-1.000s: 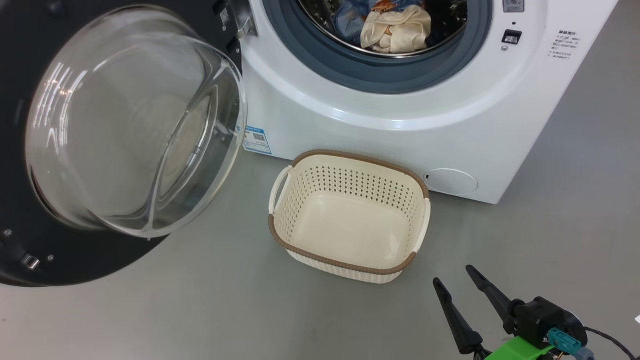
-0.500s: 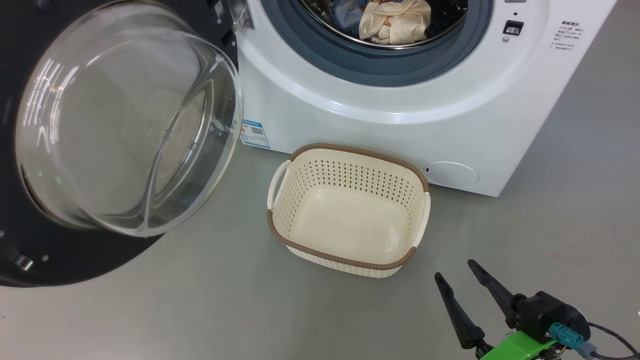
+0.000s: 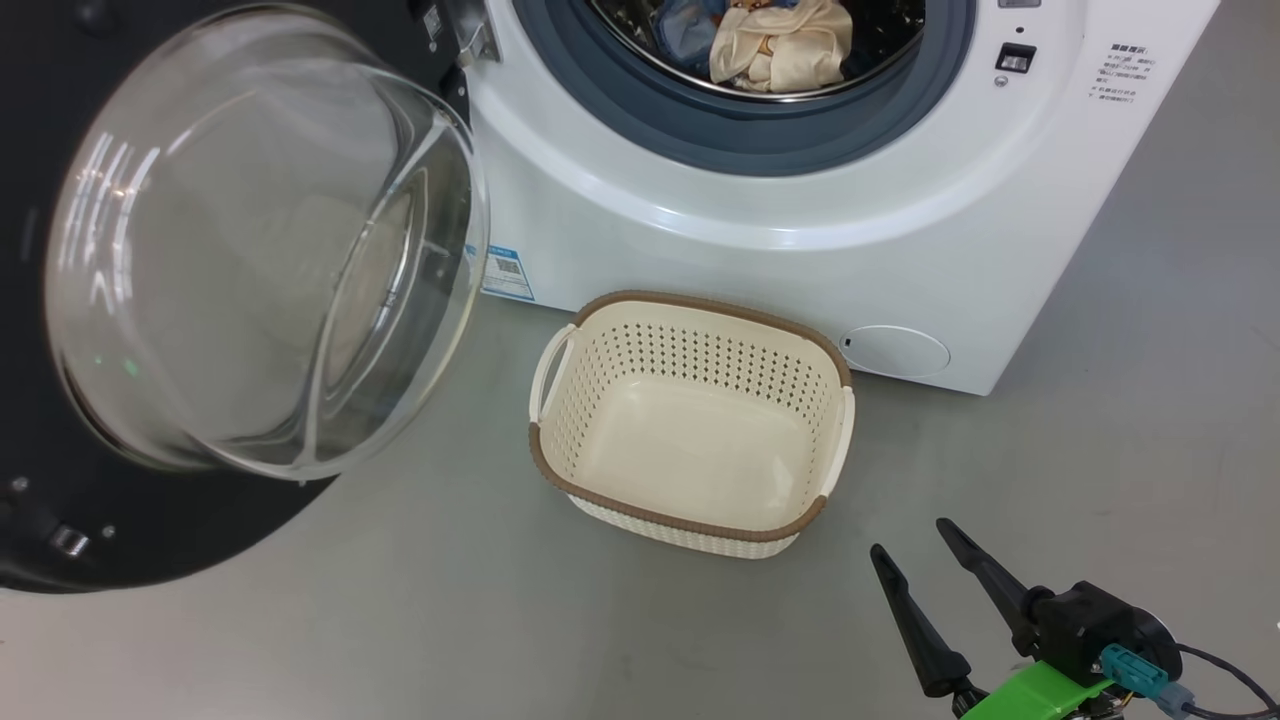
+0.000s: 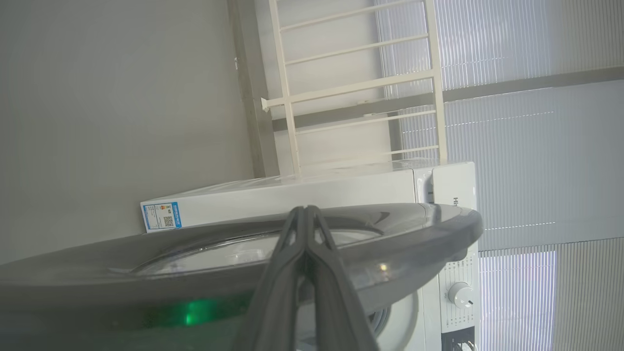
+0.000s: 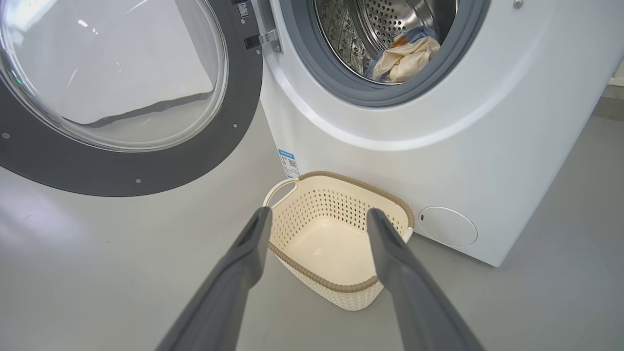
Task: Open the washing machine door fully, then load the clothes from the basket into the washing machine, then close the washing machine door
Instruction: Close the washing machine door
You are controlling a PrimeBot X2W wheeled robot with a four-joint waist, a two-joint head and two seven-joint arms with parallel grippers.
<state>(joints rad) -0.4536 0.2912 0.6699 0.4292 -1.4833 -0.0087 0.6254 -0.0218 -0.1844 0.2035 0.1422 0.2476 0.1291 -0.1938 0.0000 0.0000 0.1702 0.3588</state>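
A smooth grey floor (image 3: 1150,400) spreads across the scene. In the left wrist view, a white railing (image 4: 360,83) shows against pale slatted blinds (image 4: 536,161).

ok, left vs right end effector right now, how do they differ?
1. The left end effector is shut, fingers pressed together; the right end effector is open, fingers spread wide.
2. The left one points at the rim of the washing machine door, contact unclear; the right one points at the empty basket, clear of it.
Shared: long dark fingers, and neither holds anything.
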